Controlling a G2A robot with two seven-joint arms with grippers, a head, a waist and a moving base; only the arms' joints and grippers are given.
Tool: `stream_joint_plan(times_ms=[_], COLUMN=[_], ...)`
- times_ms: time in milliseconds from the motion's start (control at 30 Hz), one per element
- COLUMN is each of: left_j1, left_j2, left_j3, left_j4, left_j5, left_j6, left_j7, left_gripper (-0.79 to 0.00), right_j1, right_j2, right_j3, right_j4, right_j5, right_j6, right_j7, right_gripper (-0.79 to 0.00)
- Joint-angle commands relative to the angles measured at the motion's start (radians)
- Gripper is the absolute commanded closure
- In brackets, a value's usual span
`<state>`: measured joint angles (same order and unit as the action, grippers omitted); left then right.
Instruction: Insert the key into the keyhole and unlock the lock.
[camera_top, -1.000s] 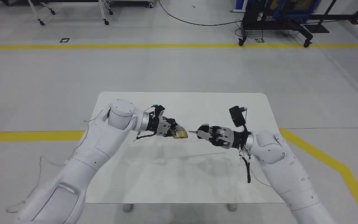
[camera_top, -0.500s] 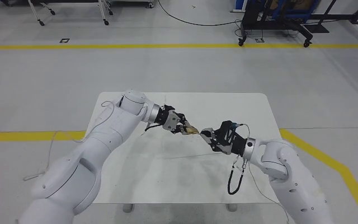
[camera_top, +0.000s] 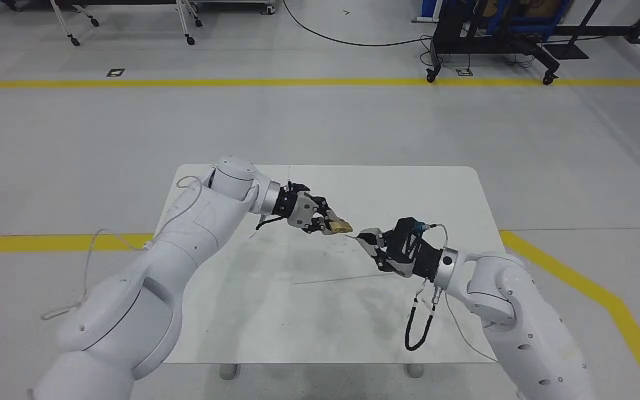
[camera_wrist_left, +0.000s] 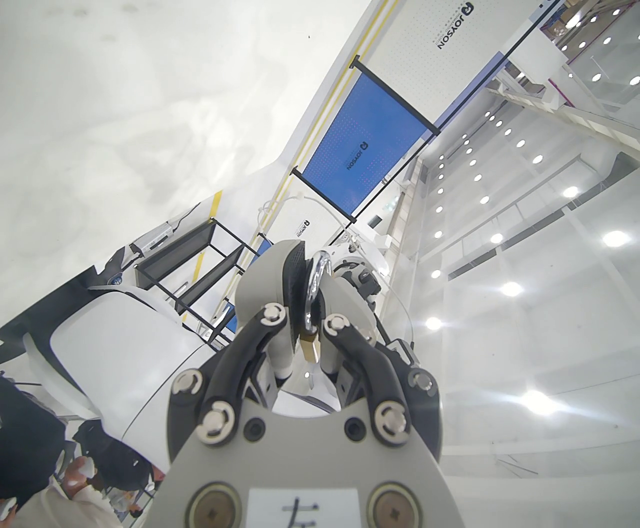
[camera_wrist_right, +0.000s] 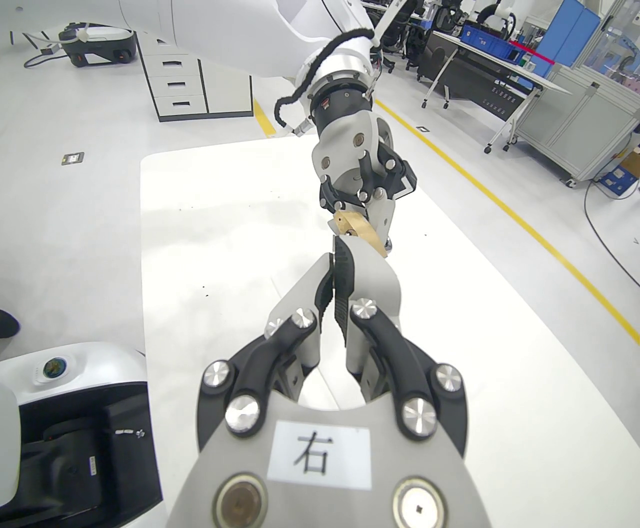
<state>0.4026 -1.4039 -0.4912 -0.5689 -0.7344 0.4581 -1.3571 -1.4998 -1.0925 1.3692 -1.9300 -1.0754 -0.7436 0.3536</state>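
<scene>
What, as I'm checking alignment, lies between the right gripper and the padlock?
Right wrist view: nothing visible; the right gripper sits almost against the padlock. Any key is hidden.

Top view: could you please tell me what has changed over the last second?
The left gripper carried the lock toward the right arm's side and slightly toward the table's far edge; the right gripper stayed nearly in place, wrist rolled. Both grippers stayed shut, the lock still held.
</scene>
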Motion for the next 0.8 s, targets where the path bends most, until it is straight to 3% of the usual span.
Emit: stream_joint_plan(times_ms=[0, 100, 367, 567, 767], left_j1=[0.000, 0.000, 0.000, 0.052, 0.066], left_j2=[0.000, 0.000, 0.000, -0.004, -0.012], left_j3=[0.000, 0.000, 0.000, -0.016, -0.027], left_j4=[0.000, 0.000, 0.000, -0.046, -0.048], left_j5=[0.000, 0.000, 0.000, -0.017, -0.019], left_j6=[0.000, 0.000, 0.000, 0.037, 0.061], left_j7=[0.000, 0.000, 0.000, 0.108, 0.143], left_gripper=[0.000, 0.000, 0.000, 0.000, 0.000], right_j1=[0.000, -0.007, -0.140, -0.190, -0.155], right_j2=[0.000, 0.002, 0.020, 0.023, 0.015], right_j3=[0.000, 0.004, 0.051, -0.034, -0.186], right_j4=[0.000, -0.029, -0.296, -0.409, -0.420], right_j5=[0.000, -0.047, -0.420, -0.677, -0.884], right_j6=[0.000, 0.021, 0.146, 0.191, 0.210], right_j7=[0.000, 0.006, 0.165, 0.237, 0.356], right_gripper=[0.000, 0.000, 0.000, 0.000, 0.000])
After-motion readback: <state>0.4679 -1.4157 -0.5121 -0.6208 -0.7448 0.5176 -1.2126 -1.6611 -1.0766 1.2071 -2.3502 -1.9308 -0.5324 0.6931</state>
